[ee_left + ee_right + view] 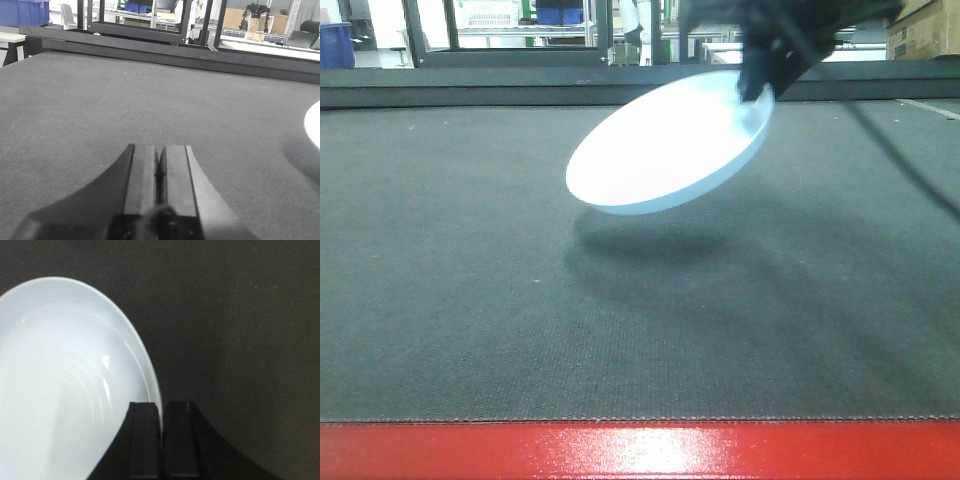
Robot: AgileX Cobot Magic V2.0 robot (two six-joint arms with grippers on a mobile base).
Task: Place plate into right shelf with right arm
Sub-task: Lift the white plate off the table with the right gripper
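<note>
The plate [665, 150] hangs tilted in the air above the mat [450, 310], clear of it (its shadow [640, 245] lies just below). The right gripper [161, 407] pinches the plate's upper rim between both fingers. The left gripper [160, 150] is clenched on nothing, raised over the mat.

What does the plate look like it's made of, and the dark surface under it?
The plate looks like glazed ceramic, possibly melamine: it is pale blue-white and smooth, with small bright glints and faint rings in the right wrist view. The mat looks like matte dark grey woven fabric; its fine weave shows.
</note>
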